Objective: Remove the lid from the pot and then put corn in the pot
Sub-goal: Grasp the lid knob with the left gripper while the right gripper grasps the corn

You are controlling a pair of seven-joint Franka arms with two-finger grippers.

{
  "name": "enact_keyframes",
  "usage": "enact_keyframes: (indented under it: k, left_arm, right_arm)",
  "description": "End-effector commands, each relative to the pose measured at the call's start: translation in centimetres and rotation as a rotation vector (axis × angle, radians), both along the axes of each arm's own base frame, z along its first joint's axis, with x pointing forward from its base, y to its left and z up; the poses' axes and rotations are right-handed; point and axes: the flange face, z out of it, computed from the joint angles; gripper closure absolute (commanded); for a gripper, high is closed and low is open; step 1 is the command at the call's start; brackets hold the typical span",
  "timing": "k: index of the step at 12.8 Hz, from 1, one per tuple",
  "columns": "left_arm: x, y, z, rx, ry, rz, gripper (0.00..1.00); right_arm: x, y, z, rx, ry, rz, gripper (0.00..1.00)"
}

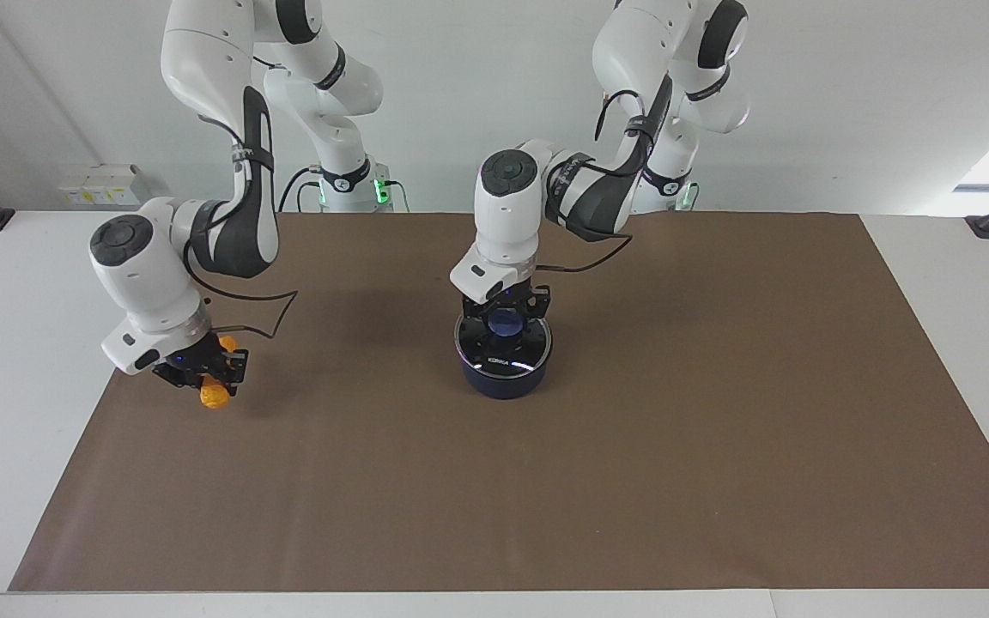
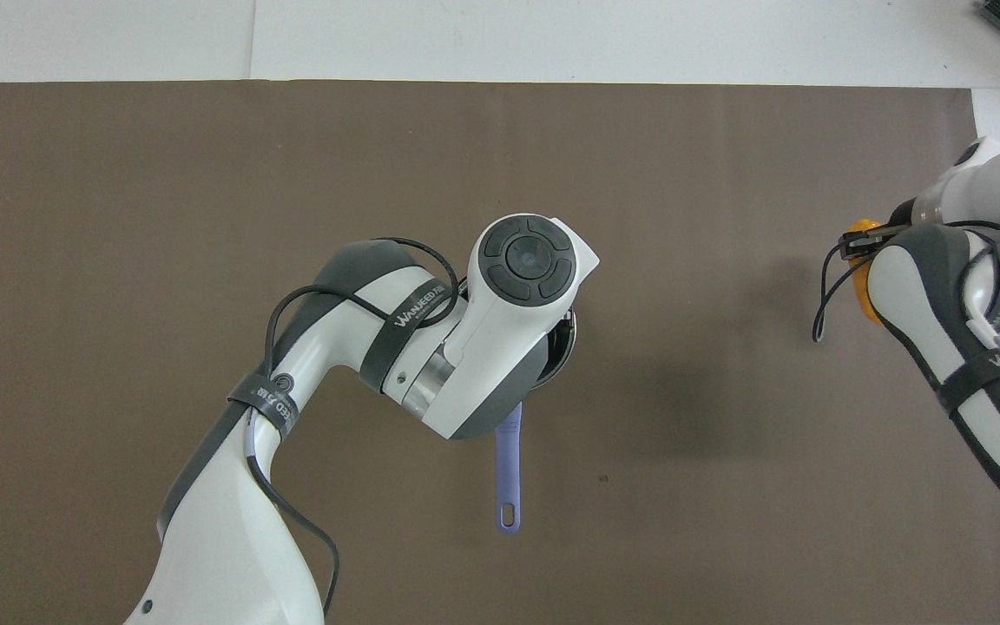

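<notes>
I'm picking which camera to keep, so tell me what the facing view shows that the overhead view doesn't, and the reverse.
Only the facing view shows the lid with its blue knob and the left hand at that knob above the pot.

Only the overhead view shows the pot's long handle, pointing toward the robots; there the left arm covers the lid and pot body.

Both show the brown mat, both arms, and some of the corn in the right hand.

The lid (image 1: 504,347) sits on the pot (image 1: 505,379) at mid-mat, well apart from the corn (image 1: 214,395).
</notes>
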Motion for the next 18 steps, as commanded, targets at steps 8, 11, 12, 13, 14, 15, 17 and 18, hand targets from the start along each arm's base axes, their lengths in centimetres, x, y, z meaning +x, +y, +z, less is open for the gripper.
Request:
enact_keyframes:
  k: [8,11,12,13,14,15,17,18]
  left_arm:
    - [1.4,4.2,5.8,0.023,-0.025,0.059,1.00]
    - [2.7,6.7,6.9,0.022,-0.026,0.106,1.00]
    - [3.2,7.4,6.8,0.024,-0.025,0.118,1.00]
    - [4.1,8.9,6.6,0.034,-0.020,0.143,1.00]
    - [4.7,9.9,6.5,0.054,-0.022,0.151,1.00]
    - [5.5,11.5,6.2,0.068,-0.024,0.169,1.00]
    - [7.1,14.7,5.6,0.083,-0.012,0.194,1.00]
    - [7.9,16.8,4.9,0.098,-0.001,0.208,1.00]
  right_arm:
    - [-3.1,5.0,11.9,0.037,0.058,-0.071,1.00]
    - [-3.2,9.6,12.1,0.041,0.062,-0.107,1.00]
    - [-3.3,12.0,12.2,0.044,0.060,-0.091,1.00]
    - [-3.4,13.7,12.4,0.032,0.054,-0.086,1.00]
    - [-3.6,15.4,12.4,0.033,0.051,-0.072,1.00]
    - [-3.7,16.9,12.6,0.033,0.041,-0.056,1.00]
    - [-4.1,19.9,12.9,0.042,0.025,-0.024,1.00]
    - [-4.3,21.2,13.0,0.047,0.015,-0.032,1.00]
